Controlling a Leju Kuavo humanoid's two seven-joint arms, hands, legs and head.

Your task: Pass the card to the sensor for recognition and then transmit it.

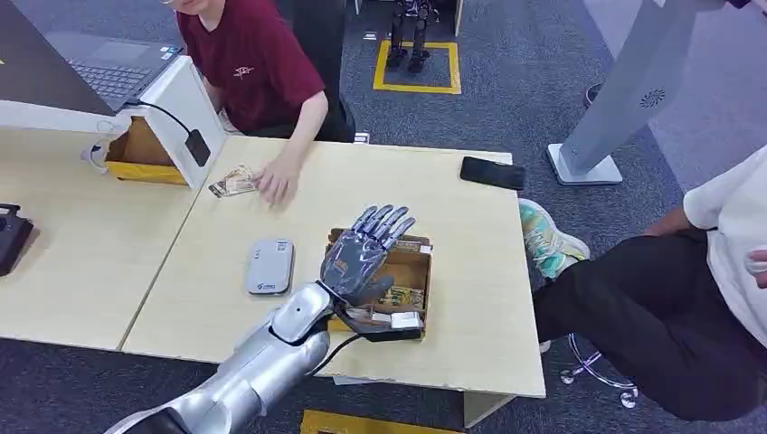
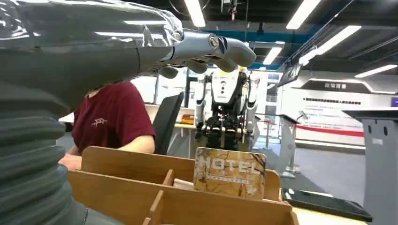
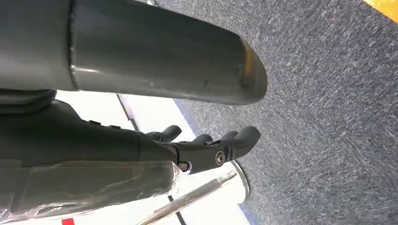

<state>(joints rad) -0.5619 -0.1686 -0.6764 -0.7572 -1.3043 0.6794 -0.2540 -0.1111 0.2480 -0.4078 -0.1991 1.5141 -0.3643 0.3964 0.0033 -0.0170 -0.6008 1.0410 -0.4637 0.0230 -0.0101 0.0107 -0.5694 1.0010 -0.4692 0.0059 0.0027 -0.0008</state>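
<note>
My left hand [image 1: 366, 253] hovers open, fingers spread, over a wooden box [image 1: 418, 275] on the table's near side. It holds nothing. In the left wrist view a brown card printed HOTEL [image 2: 230, 172] stands upright in the far compartment of the box [image 2: 131, 187], beyond and below my fingers [image 2: 220, 47]. More cards [image 1: 403, 297] lie in the box. A grey, flat sensor [image 1: 269, 266] rests on the table just left of the box. My right hand [image 3: 206, 147] hangs over the carpet with loosely extended fingers and nothing in it.
A person in a red shirt sits across the table, a hand [image 1: 277, 181] beside a small stack of cards [image 1: 231, 182]. A black phone [image 1: 492, 172] lies at the far right corner. A laptop [image 1: 108, 72] and white stand [image 1: 185, 108] sit far left. Another person's legs [image 1: 651, 307] are right of the table.
</note>
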